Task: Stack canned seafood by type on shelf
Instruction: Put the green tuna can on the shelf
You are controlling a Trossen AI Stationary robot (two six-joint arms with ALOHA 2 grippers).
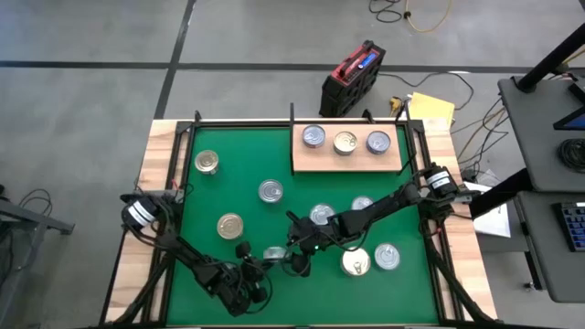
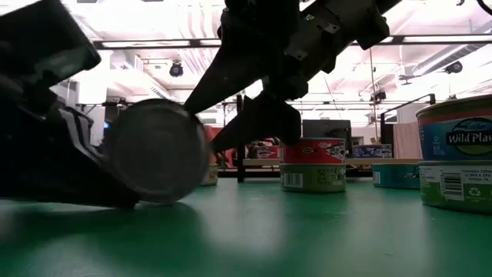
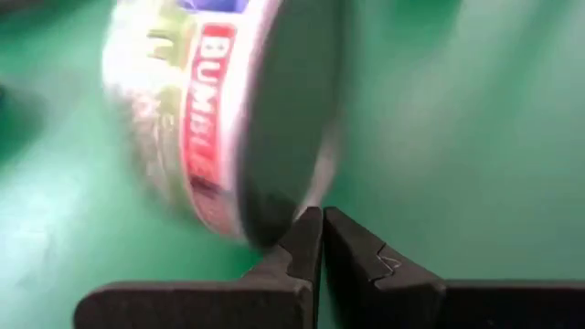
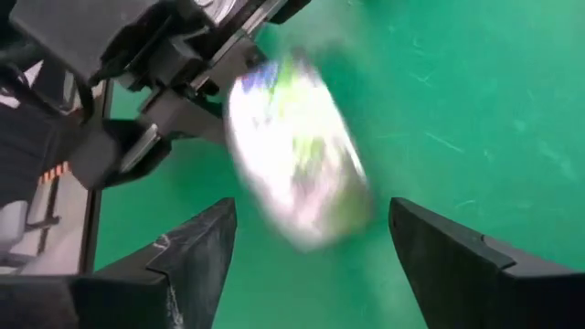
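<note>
The mat was solid green. The shelf was pale light-brown wood and carried two silver-lidded cans and one gold-lidded can. The tipped can showed a white side with red lettering and a dark grey end. Both arms were black. A red-and-black case sat on grey floor.

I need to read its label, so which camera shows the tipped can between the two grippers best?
The left wrist view: the tipped can fills it, red lettering visible. The low view shows its flat end; the right wrist view a blur; the high view a sliver.
</note>
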